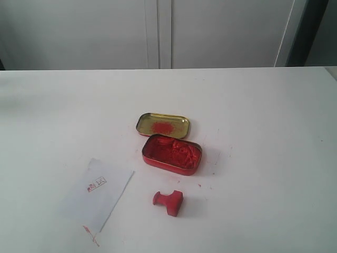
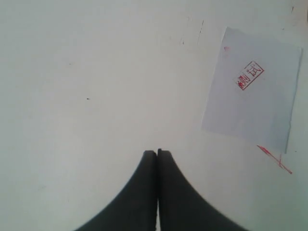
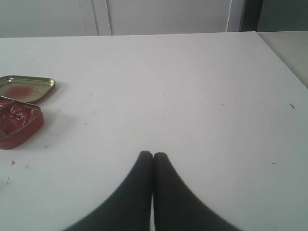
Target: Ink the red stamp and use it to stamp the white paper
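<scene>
Both end effectors are pressed together, holding nothing. The left end effector [image 2: 157,153] hangs over bare table [image 2: 72,72] with the white paper [image 2: 252,106] off to one side. The right end effector [image 3: 153,155] sees only the tins at its frame edge. Neither wrist view catches the red stamp [image 1: 168,203]. In the exterior view it lies toppled nearest me, just right of the paper, long axis running across the view, knob toward the paper. Beyond it sits the red tin [image 1: 171,154], then the gold lid [image 1: 162,125]. I can't tell which arm is nearer.
</scene>
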You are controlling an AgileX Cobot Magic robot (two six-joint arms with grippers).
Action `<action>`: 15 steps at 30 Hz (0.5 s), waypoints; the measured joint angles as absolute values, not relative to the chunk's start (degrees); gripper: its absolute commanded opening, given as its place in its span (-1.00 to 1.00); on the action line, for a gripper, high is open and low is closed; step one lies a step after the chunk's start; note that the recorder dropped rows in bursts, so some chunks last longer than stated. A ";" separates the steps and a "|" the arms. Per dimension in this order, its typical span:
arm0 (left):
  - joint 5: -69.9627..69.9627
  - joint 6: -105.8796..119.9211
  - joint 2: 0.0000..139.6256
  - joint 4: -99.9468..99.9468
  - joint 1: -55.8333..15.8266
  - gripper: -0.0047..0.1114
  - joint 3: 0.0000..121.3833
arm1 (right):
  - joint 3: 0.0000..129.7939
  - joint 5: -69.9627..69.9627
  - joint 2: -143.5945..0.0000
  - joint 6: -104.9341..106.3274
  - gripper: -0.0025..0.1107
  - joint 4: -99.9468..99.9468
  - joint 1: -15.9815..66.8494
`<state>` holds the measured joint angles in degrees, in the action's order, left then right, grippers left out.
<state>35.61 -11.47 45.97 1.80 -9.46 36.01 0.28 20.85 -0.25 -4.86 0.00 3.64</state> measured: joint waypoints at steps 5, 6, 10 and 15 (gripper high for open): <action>36.24 -11.47 41.39 1.80 -9.46 -0.92 35.19 | 0.28 20.85 -0.25 -4.86 -0.96 0.00 3.64; 36.48 -11.47 41.12 1.80 -9.46 -0.92 35.19 | 0.28 20.85 -0.25 -4.86 -0.96 0.00 3.64; 36.65 -11.47 41.03 1.80 -9.46 -0.92 35.19 | 0.28 20.85 -0.25 -4.86 -0.96 0.00 3.64; 36.65 -11.47 41.03 1.80 -9.46 -0.92 35.19 | 0.28 20.85 -0.25 -4.86 -0.96 0.00 3.64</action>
